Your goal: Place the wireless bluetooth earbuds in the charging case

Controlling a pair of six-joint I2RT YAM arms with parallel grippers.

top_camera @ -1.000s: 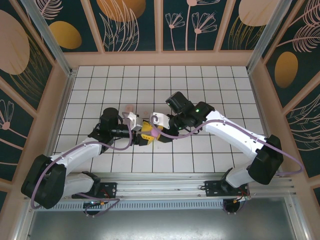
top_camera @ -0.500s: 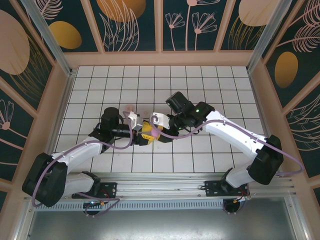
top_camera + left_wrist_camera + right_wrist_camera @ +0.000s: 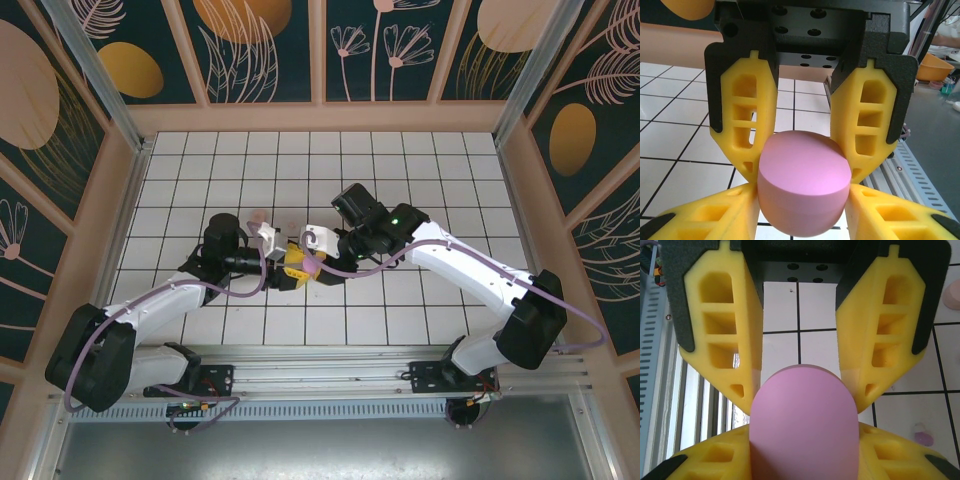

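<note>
The charging case (image 3: 802,187) is a rounded pink-purple shell, held well above the tiles between both arms. My left gripper (image 3: 801,202) is part open around its sides in the left wrist view, with the right gripper (image 3: 805,150) facing it. My right gripper (image 3: 804,437) is shut on the same charging case (image 3: 804,425), with the left gripper (image 3: 804,390) opposite. From above, the charging case (image 3: 309,265) sits where the yellow fingers (image 3: 293,270) meet. One light purple earbud (image 3: 923,436) lies on a tile to the right.
A pale pink object (image 3: 258,215) lies on the tiles just behind the left wrist, seen again as the pale pink object (image 3: 953,294) at the frame edge. The metal rail (image 3: 330,362) runs along the near edge. Wooden walls (image 3: 320,118) fence the tiled floor.
The left arm has crept very slightly to the right. Both grippers at the case look unchanged.
</note>
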